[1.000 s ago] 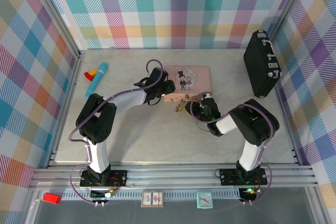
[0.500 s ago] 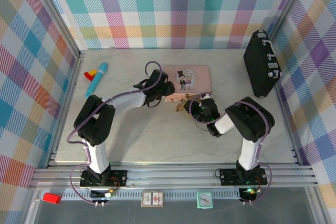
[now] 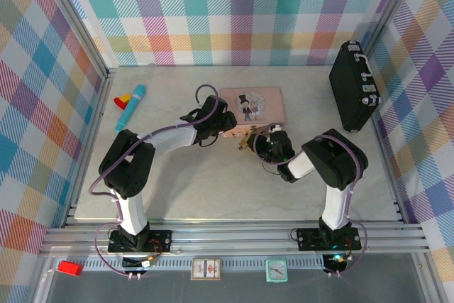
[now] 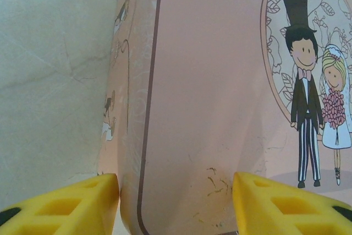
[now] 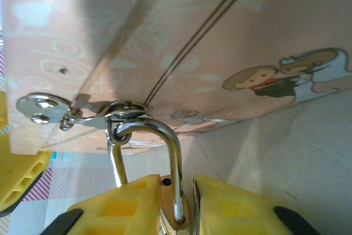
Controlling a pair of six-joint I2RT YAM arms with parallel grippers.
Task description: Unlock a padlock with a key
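Yellow-fingered, the right hand (image 5: 177, 186) is closing on the padlock (image 5: 175, 152). Its two pads stand on either side of the brass body at the bottom of the wrist view. The silvery shackle rises between them and curves over into a small metal ring on the tin's (image 5: 165, 37) front wall. A flat silver hasp (image 5: 52, 108) lies just to the left of that ring, riveted to the pink wall. A cartoon couple is printed on the wall at the right of that frame.

From above, the right hand (image 3: 264, 144) sits just below the tin's (image 3: 266, 104) lower edge near the middle of the frame. The padlock (image 3: 245, 145) is a small gold speck at the hand's left tip.

The left hand (image 4: 176, 180) has its fingers apart. One finger (image 4: 66, 205) touches the tin's side wall at the lower left of its view. The other is over the lid (image 4: 209, 81) at the lower right, near the printed bride and groom. In the overhead view the left hand (image 3: 225, 123) rests at the tin's lower left corner.

On the pale table (image 3: 213, 182), a black case (image 3: 351, 94) stands on edge at the far right. A blue tube (image 3: 131, 108) lies at the upper left.
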